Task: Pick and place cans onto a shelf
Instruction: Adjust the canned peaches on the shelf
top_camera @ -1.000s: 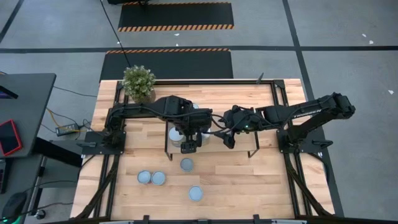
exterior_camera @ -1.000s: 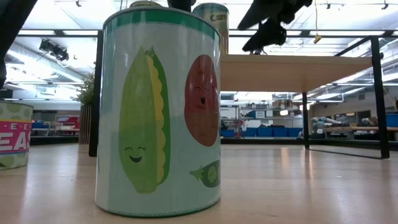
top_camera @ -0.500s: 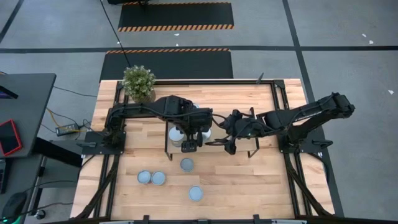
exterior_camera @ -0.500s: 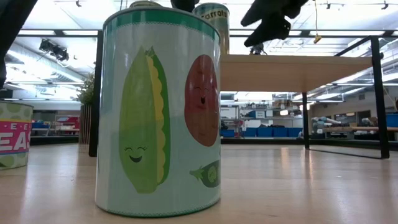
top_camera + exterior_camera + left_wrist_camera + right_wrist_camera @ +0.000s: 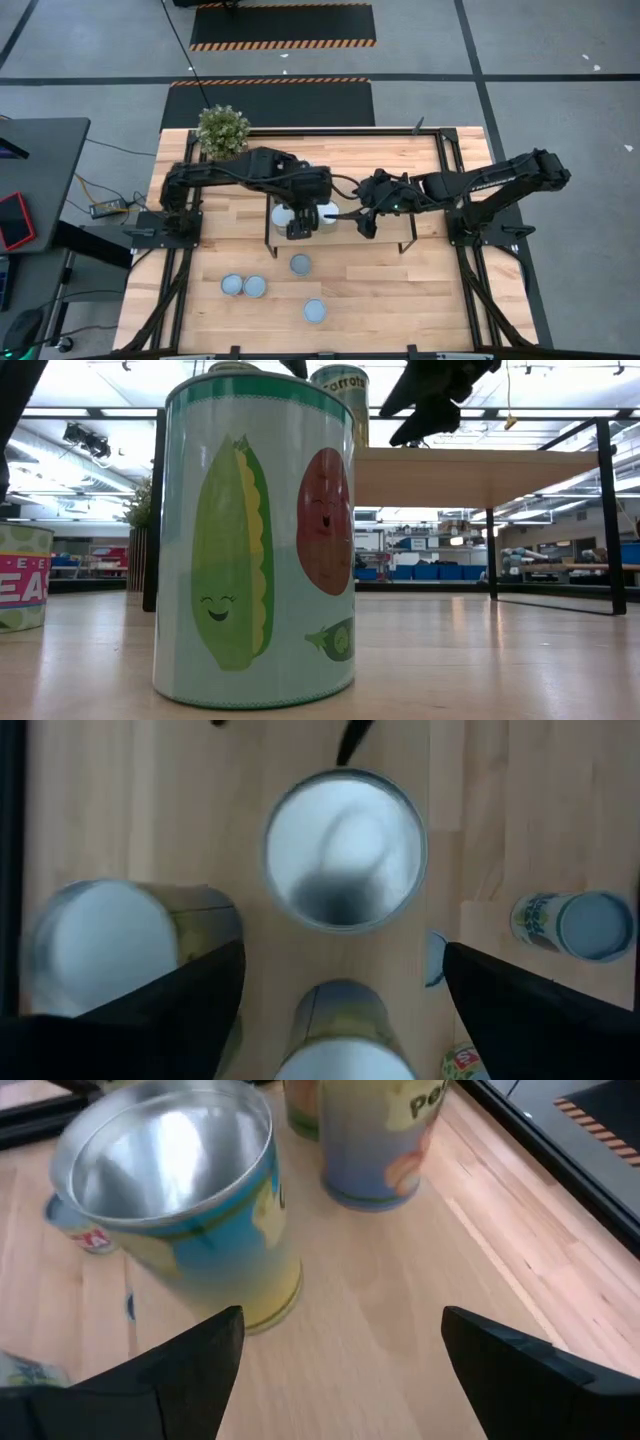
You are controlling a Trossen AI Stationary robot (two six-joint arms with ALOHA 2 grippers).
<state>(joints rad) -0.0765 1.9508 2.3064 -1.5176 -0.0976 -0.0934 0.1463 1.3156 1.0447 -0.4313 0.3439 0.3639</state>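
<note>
The shelf is a light-wood board on black rod frames, standing mid-table. Three cans stand on its left part: one with a white top, one beside it, one lowest in the left wrist view. My left gripper hovers open above them, its fingers wide of the lowest can on either side. My right gripper is open over the shelf, near a silver-topped can and another can. Several more cans stand on the tabletop.
A potted plant stands at the table's far left corner. On the tabletop in front of the shelf, cans stand at near left and near centre. One large can fills the low view. The shelf's right half is bare.
My left gripper has risen above the cans on the shelf and drawn slightly toward the table's far edge. The cans stand where they were.
</note>
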